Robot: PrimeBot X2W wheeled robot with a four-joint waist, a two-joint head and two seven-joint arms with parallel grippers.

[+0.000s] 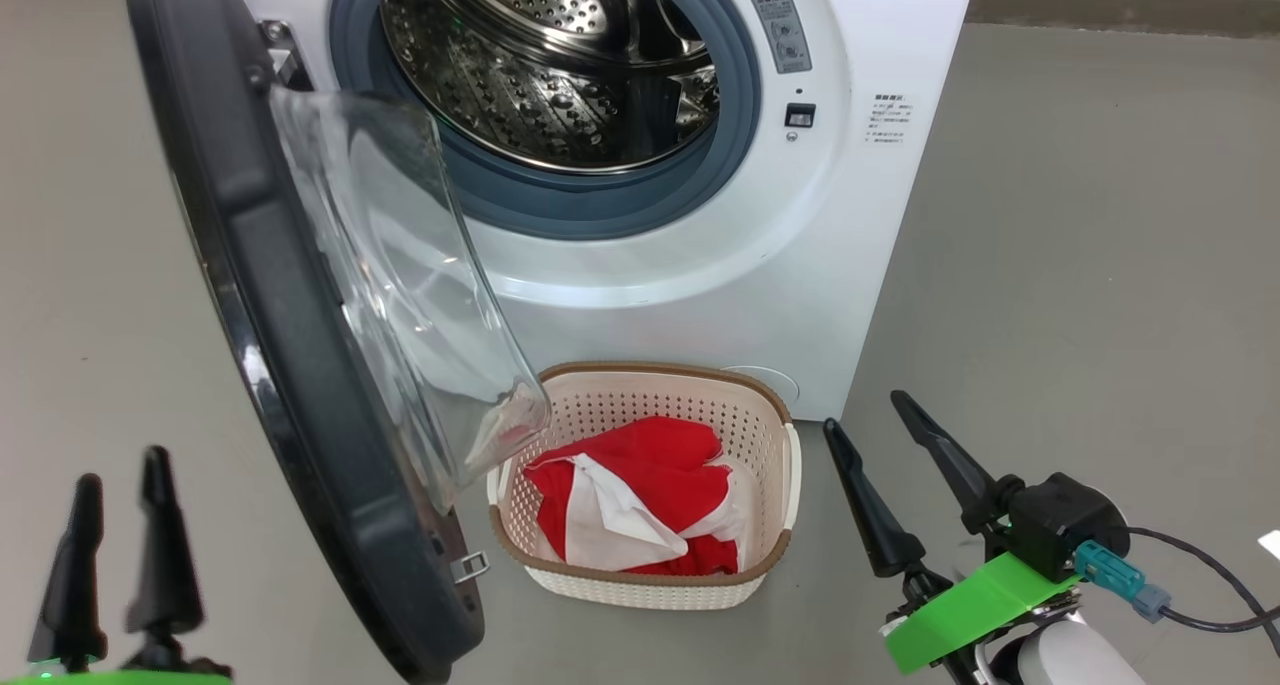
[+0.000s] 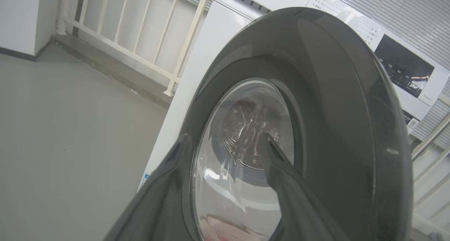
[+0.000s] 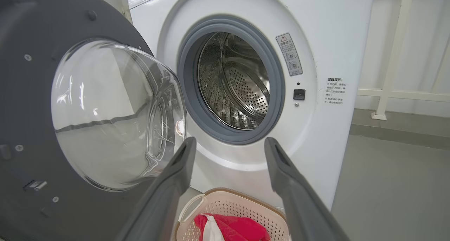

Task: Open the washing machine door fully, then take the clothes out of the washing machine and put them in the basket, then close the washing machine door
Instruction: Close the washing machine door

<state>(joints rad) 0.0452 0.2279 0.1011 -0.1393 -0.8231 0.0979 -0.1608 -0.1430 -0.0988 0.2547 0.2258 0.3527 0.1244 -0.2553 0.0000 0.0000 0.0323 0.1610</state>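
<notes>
Since clothes (image 1: 640, 485) are sitting in the basket (image 1: 660, 370), left gripper (image 1: 125, 555) and right gripper (image 1: 866, 417) are hanging apart, empty; door (image 1: 300, 385), frame left, is looking rigid, slick: shove its rim.

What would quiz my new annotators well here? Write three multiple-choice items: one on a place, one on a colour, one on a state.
1. Where are the clothes?
A. in the drum
B. in the basket
C. on the floor

2. What colour is the basket's rim?
A. brown
B. blue
C. green

3. How is the washing machine door?
A. shut
B. swung open
C. taken off

Answers:
1 B, the red and white fabric lies inside the perforated walls.
2 A, a brown band runs round the top edge.
3 B, it stands out from the front on its hinge.
</notes>
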